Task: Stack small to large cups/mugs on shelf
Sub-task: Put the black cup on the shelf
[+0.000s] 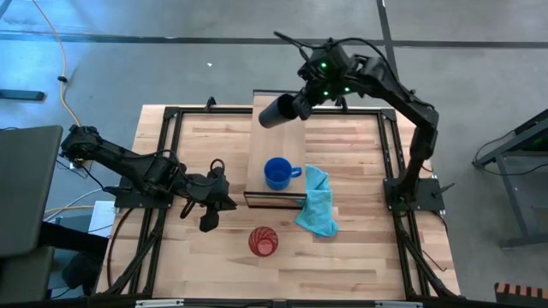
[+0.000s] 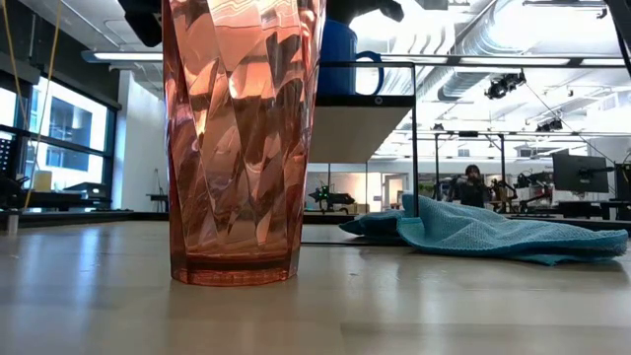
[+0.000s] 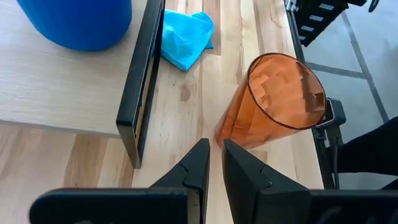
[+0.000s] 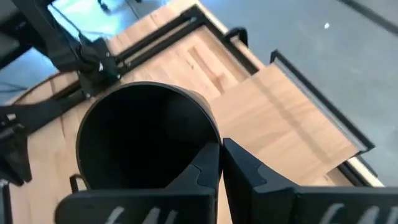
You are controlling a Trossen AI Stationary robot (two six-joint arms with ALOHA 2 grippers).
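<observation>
I see my right gripper (image 1: 295,104) with jaws closed on the wall of the black cup (image 1: 276,112), tilted above the far end of the shelf (image 1: 257,167). The blue mug (image 1: 276,172) stands on the shelf, the red tumbler (image 1: 264,241) on the counter (image 1: 360,171), and my left gripper (image 1: 208,224), jaws nearly closed and empty, waits near the tumbler.

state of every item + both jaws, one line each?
Short blue mug: upright on the light-wood shelf.
Black cylindrical cup: tilted, lifted above the shelf's far end, held.
Translucent red-orange tumbler: upright on the table.
Light-blue cloth: crumpled.
Left gripper: jaws nearly shut, empty.
Right gripper: jaws pinching the cup's rim.
</observation>
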